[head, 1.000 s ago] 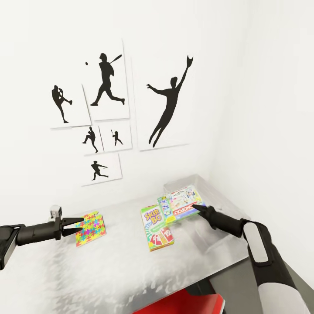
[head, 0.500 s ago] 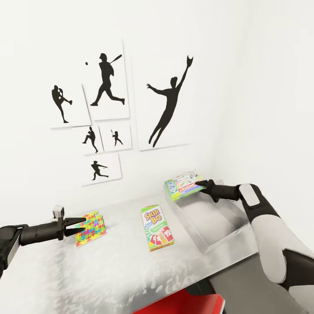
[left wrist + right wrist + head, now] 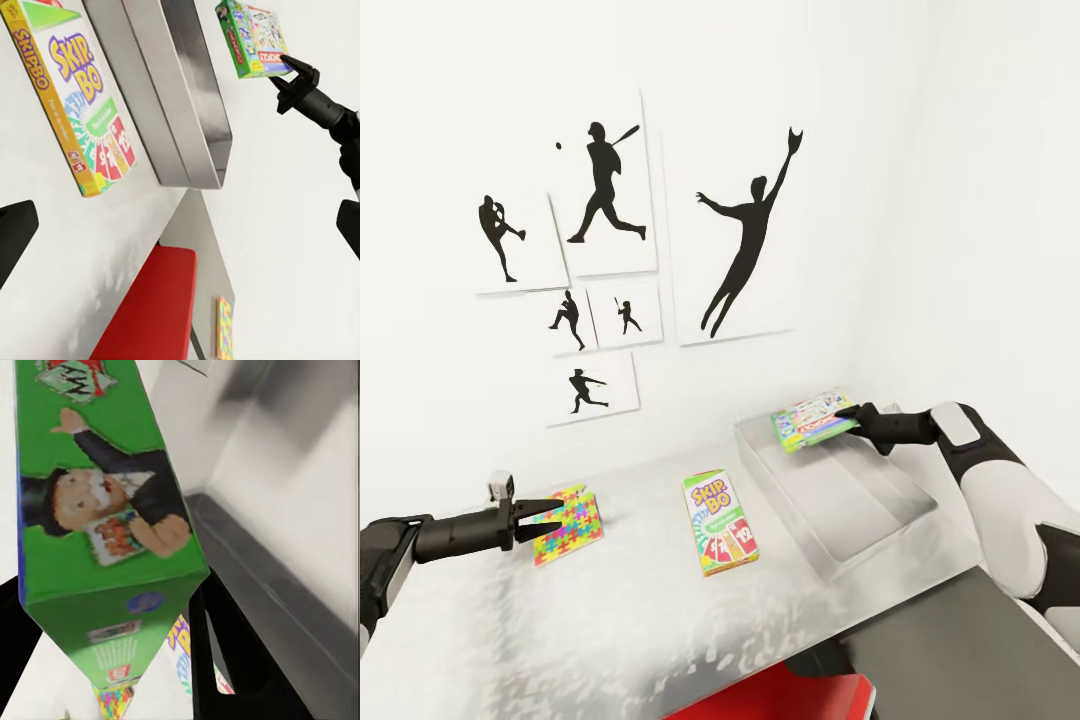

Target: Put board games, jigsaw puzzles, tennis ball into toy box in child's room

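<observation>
My right gripper [image 3: 848, 414] is shut on a green board game [image 3: 812, 419] and holds it tilted in the air over the far end of the grey toy box [image 3: 860, 510]. In the right wrist view the green box [image 3: 97, 510] fills the space between the dark fingers [image 3: 225, 660]. The SKIP-BO game [image 3: 720, 522] lies flat on the table [image 3: 610, 620] just left of the toy box. A jigsaw puzzle [image 3: 570, 524] lies further left, with my open left gripper [image 3: 553, 513] at its near-left edge. The left wrist view shows SKIP-BO [image 3: 75, 97], the toy box wall [image 3: 180, 97] and the held game [image 3: 251, 37].
Black baseball-player silhouettes [image 3: 750, 235] hang on the white wall behind the table. The table sits in a corner, with a wall close on the right. A red seat [image 3: 780, 700] shows under the table's front edge. A small multicoloured board [image 3: 224, 330] shows beyond the table edge.
My right arm has carried the green game right and back over the toy box. The left gripper has crept slightly right.
</observation>
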Robot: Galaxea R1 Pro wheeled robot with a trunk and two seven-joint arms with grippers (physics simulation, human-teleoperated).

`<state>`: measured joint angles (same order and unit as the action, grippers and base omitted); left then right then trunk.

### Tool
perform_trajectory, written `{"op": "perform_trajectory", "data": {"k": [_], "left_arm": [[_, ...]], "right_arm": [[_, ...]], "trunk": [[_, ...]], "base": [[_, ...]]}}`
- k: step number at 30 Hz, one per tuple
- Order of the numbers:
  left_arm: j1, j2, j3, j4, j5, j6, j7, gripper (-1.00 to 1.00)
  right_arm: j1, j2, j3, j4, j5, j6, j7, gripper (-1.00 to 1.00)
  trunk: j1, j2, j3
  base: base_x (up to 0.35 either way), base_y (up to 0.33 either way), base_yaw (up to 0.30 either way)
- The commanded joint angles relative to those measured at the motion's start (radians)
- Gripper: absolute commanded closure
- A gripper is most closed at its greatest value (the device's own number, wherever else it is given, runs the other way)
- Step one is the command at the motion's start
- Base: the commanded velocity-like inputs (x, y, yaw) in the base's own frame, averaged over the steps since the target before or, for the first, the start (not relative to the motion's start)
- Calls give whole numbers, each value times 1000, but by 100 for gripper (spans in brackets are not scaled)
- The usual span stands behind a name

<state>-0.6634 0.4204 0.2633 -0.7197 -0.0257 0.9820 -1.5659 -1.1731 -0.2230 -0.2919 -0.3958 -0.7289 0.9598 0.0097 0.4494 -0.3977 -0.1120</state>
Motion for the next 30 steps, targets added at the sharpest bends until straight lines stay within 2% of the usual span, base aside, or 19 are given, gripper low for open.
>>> {"op": "perform_trajectory", "data": {"k": [1,5,10,14,16,18,21,24,30], "left_arm": [[-1,0,1,-1,-3,11,-5,-100],[-1,1,0,-5,-1,12,-5,-100],[0,-1,-6,-54,4,20,-5,-100],[-6,-18,-87,-77,7,25,-5,-100],[-19,-46,-117,-91,8,46,-5,-100],[-84,-69,-126,-110,8,58,-5,-100],[-235,-98,-132,-119,8,65,-5,-100],[-297,-107,-134,-116,7,65,-5,-100],[-364,-105,-136,-112,5,65,-5,-100]], "right_arm": [[-2,0,-7,2,2,5,0,100],[-3,-2,-5,5,3,6,-1,100],[-3,-1,-4,6,3,10,-4,100],[-3,0,-4,6,2,13,1,100],[-3,-2,-4,6,2,14,4,100],[-3,-3,-4,2,2,18,4,100],[-3,-4,-3,-22,1,21,3,100],[-1,-2,-4,-40,-1,21,3,100],[0,7,-4,-48,-1,21,0,100]], "trunk": [[1,-2,-2],[1,-2,-2],[1,-2,-2],[1,-2,-2],[1,-2,-2],[1,-2,-2],[1,-2,-2],[1,-2,-2],[1,-2,-2]], "base": [[0,0,0],[0,0,0],[0,0,0],[0,0,0],[0,0,0],[0,0,0],[0,0,0],[0,0,0],[0,0,0]]}}
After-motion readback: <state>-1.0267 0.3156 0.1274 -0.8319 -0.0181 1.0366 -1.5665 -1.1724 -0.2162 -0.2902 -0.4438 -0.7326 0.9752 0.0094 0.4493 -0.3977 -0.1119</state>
